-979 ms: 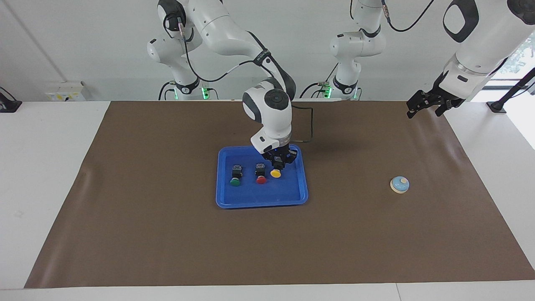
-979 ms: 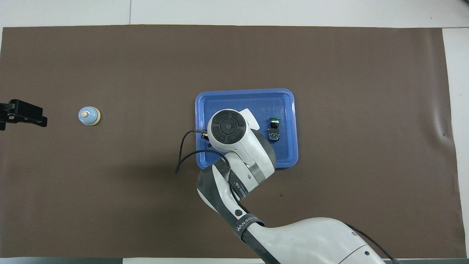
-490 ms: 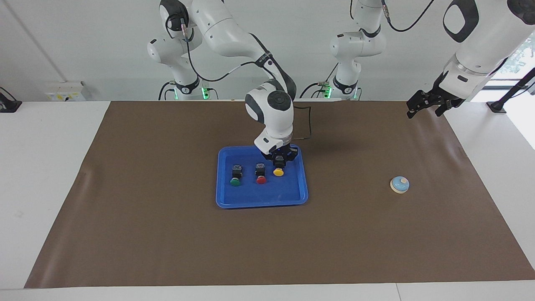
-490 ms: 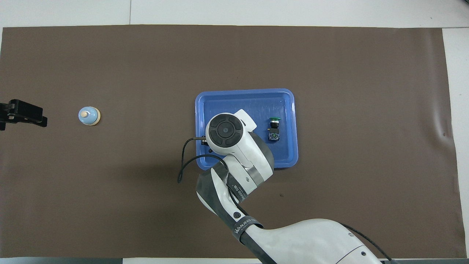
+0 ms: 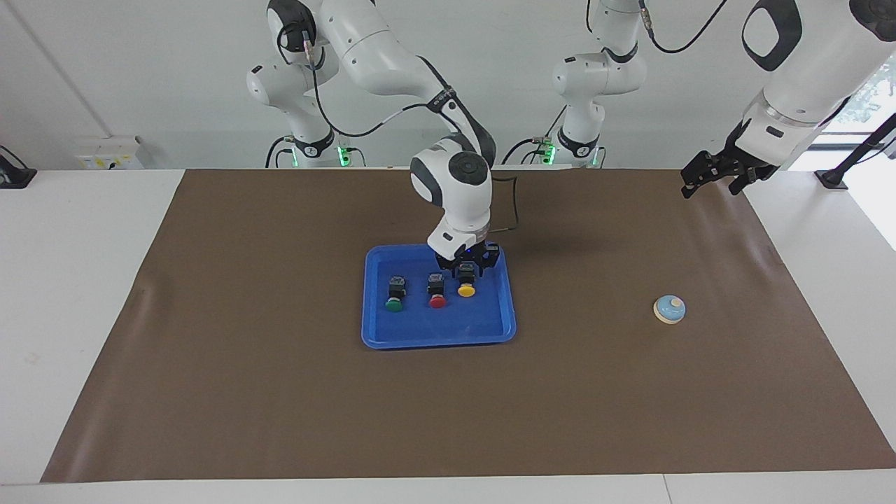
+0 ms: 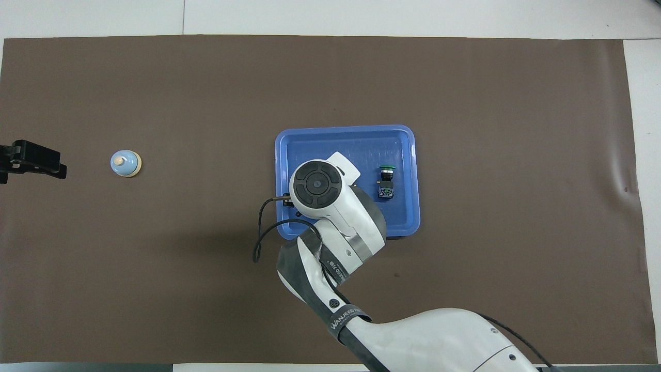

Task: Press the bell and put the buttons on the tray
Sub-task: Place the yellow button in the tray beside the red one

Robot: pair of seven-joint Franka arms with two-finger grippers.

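Watch the right gripper, its fingers parting around the black-bodied yellow-capped push-button at the two o'clock corner of the shallow blue plastic tray: a crooked lift could topple it against the red-capped push-button; the left gripper waits open.

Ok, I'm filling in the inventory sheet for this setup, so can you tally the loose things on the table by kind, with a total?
Push-buttons: 3, all lying in the tray: green button, red button, yellow button
Tray: 1
Bell: 1
Total: 5
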